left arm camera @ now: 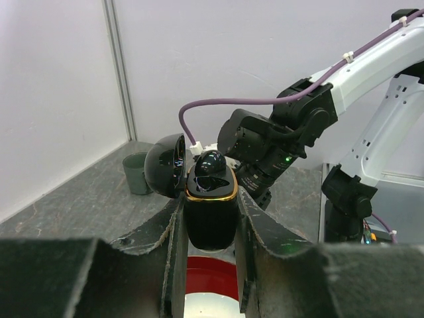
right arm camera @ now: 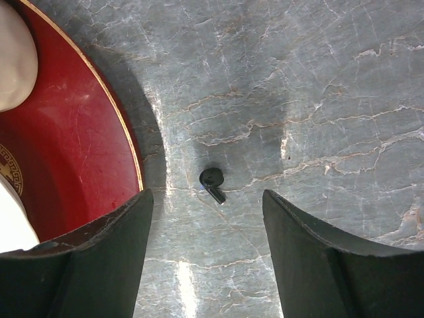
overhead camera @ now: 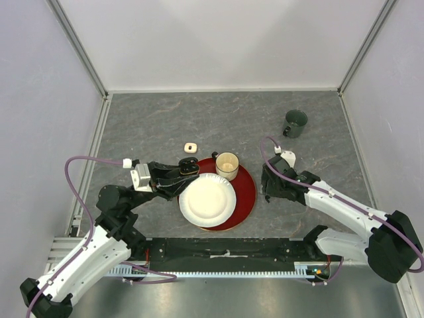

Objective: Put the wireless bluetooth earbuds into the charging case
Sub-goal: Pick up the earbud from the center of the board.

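My left gripper is shut on a black charging case with a gold rim, held upright above the red plate's left edge; in the left wrist view the gripper has a finger on each side of it. The case lid is open, and a glossy black bud seems to sit in the top. My right gripper is open, pointing down, just above a black earbud lying on the table right of the plate. That bud shows just beside the right gripper's fingers in the top view.
A red plate carries a white paper plate and a cream mug. A small white object lies behind the plate. A green mug stands at the back right. The plate's rim is close left of my right gripper.
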